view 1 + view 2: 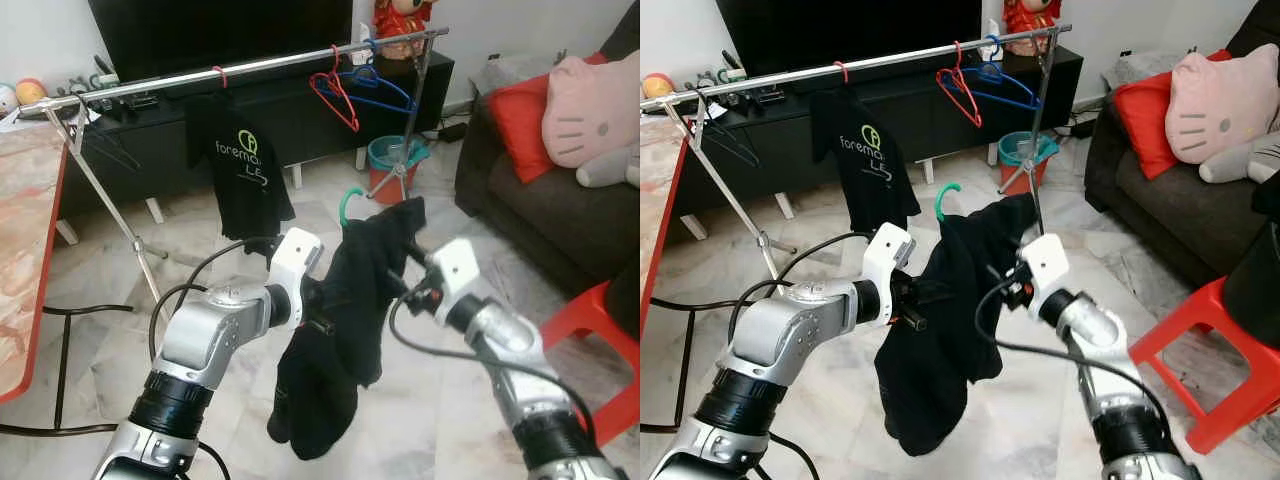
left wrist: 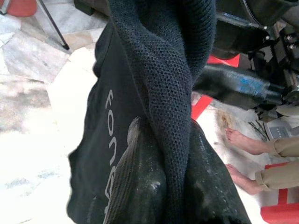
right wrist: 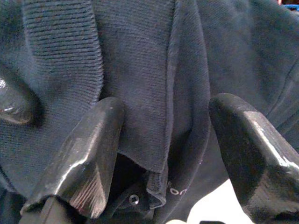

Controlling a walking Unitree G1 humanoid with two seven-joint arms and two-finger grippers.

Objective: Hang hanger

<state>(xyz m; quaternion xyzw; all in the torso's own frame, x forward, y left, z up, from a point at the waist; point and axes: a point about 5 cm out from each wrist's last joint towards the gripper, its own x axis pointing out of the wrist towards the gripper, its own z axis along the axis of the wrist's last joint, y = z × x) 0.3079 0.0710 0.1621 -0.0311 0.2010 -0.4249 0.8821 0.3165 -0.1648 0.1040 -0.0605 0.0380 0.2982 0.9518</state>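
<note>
A green-hooked hanger carrying a dark polo shirt hangs in mid-air between the 2 arms, below and in front of the metal clothes rail. The left gripper meets the shirt from the robot's left, the right gripper from its right.

The head views show only the green hook rising above the collar; the right gripper's fingers show at the shirt's edge. The left wrist view shows the knitted collar band running down between 2 black fingers closed against the cloth, with grey lettering on the shirt, and a person's bare feet on the floor. The right wrist view shows 2 black fingers spread apart with collar and placket hanging between them.

On the rail hang a black printed T-shirt and empty red and blue hangers. Behind stand a TV console and teal bucket; a sofa holds a red cushion and pink plush pillow. A red stool stands beside the right arm.
</note>
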